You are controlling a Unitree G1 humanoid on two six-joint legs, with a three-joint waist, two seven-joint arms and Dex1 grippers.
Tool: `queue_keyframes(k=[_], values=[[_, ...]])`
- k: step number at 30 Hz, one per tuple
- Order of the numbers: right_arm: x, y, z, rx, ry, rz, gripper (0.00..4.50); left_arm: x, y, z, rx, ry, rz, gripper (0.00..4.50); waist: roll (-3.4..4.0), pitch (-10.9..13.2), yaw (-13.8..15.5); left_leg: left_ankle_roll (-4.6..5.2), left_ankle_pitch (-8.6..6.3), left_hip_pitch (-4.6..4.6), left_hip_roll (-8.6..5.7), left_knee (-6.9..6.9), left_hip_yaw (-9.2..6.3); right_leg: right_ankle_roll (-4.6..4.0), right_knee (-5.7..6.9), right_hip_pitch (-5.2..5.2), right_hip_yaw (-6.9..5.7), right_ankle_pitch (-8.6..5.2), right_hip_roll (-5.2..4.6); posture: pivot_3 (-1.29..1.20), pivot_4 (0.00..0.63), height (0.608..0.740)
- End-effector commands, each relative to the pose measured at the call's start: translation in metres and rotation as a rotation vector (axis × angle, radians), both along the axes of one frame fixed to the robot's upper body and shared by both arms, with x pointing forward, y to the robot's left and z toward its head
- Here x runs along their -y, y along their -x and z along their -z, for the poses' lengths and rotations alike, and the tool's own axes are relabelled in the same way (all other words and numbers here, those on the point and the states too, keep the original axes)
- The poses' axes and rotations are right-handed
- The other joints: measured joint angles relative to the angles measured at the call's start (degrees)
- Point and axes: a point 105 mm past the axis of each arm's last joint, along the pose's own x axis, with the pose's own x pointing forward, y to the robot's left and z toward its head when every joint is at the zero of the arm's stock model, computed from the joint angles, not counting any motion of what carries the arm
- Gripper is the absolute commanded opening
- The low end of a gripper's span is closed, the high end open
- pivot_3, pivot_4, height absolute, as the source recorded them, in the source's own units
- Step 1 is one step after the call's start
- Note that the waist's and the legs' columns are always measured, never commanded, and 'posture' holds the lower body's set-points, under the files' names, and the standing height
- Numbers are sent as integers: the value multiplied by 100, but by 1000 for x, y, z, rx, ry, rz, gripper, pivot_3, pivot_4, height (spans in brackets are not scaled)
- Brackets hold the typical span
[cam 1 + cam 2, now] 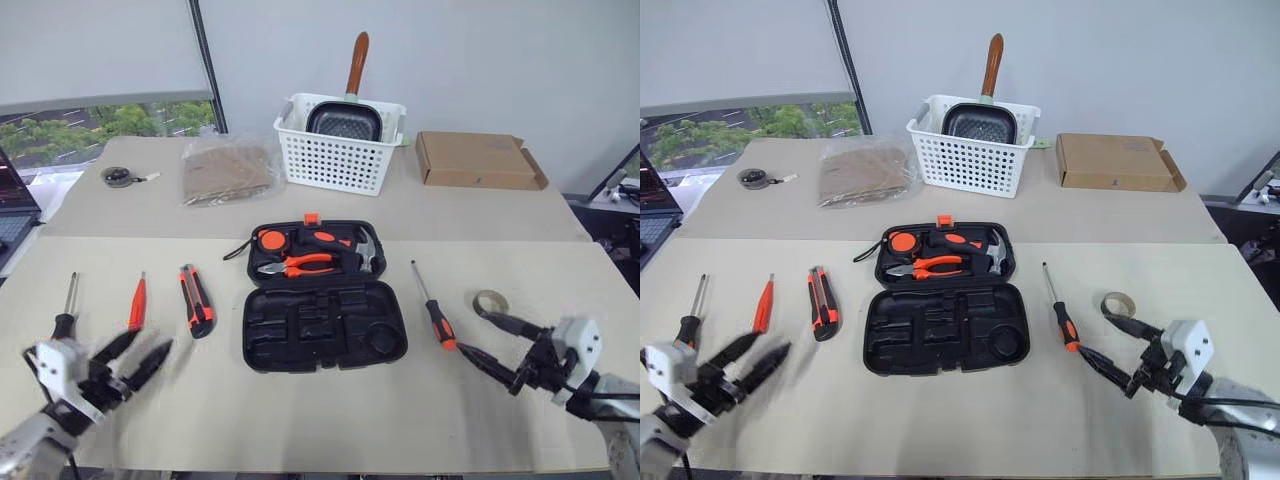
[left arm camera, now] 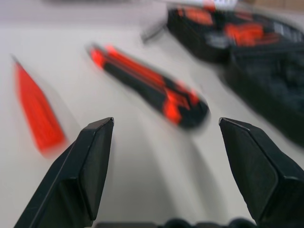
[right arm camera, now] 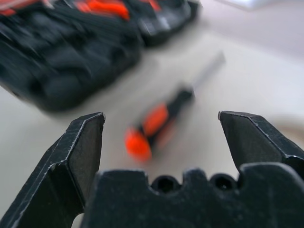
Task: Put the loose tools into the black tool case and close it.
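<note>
**Black fingers spread over a desk of loose tools**

Black fingers of the left gripper (image 1: 135,355) stood apart and held nothing, low over the near left of the desk (image 1: 300,410). Just ahead of it lay a long screwdriver (image 1: 68,308) with a black handle, a short orange-red screwdriver (image 1: 137,303) and a black-and-orange utility knife (image 1: 196,299), side by side and apart from one another. The right gripper (image 1: 488,342) also had its fingers wide and empty, pointing in toward the middle. Just beyond its fingertips lay the second long screwdriver (image 1: 433,308), its orange end nearest the gripper, with a roll of tape (image 1: 490,300) close by on the right.

Between the two groups sat the black tool case (image 1: 322,325), open flat. Its near half showed empty recesses; its far half held orange-handled pliers (image 1: 300,264) and a hammer (image 1: 364,246). Farther back stood a white basket (image 1: 335,150) with a pan (image 1: 345,118) in it, a cardboard box (image 1: 478,160) and a clear bag (image 1: 226,168).
</note>
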Motion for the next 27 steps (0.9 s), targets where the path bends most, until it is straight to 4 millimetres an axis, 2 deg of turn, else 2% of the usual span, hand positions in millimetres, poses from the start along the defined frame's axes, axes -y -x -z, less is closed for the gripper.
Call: queue_keyframes(k=[1, 4, 7, 10, 13, 14, 22, 26, 27], values=[[-37, -6, -36, 76, -14, -167, 4417, -40, -11, -26, 70, 15, -180, 3782, -2, -1, 1, -1, 0, 4, 0, 0, -2, 0, 0, 3, -1, 0, 2, 0, 150, 700], [-64, -13, -53, 121, -6, -276, 4417, -74, -20, -29, 43, 7, -353, 3782, -5, 1, -20, -1, 1, 11, 3, -3, 3, 0, 1, 3, -1, 0, 19, 0, 150, 700], [-89, -17, -69, 166, -11, -376, 4417, -105, -21, -22, -42, -21, -531, 3782, -19, 8, -23, 32, 27, 3, 4, -4, 3, -2, 4, -3, -2, 2, 50, 0, 150, 700], [-114, -16, -85, 205, -33, -484, 4417, -124, -17, -12, -113, -41, -638, 3782, -30, 9, -30, 34, 20, 2, 4, -5, 6, -6, -4, -3, 1, 5, 51, 0, 150, 700], [-125, -15, -92, 221, -50, -537, 4417, -123, -19, 2, -190, -62, -649, 3782, -37, 7, -2, 31, 10, 0, 3, -5, 10, -22, -10, -3, 7, 14, 46, 0, 150, 700], [-128, -15, -94, 226, -52, -552, 4417, -120, -20, 7, -217, -54, -643, 3782, -38, 8, 16, 20, 13, 0, 2, -4, 8, -56, -12, 0, 7, 34, 37, 0, 150, 700], [-141, -14, -98, 238, -56, -626, 4417, -106, -19, 53, -448, 8, -621, 3782, -30, 6, 102, -18, 3, 2, -2, -4, 18, -66, -28, 2, -4, 42, 17, 0, 150, 700], [-143, -13, -99, 233, -67, -650, 4500, -109, -20, 54, -443, 31, -644, 2876, -21, 5, 101, -25, -11, 18, -3, -4, 33, -32, -7, 2, 3, 22, 16, 0, 150, 700], [-143, -12, -99, 229, -67, -657, 4500, -108, -21, 54, -439, 30, -640, 2479, -21, 5, 102, -25, -12, 20, -2, -4, 32, -28, -5, 2, 2, 19, 17, 0, 150, 700]])
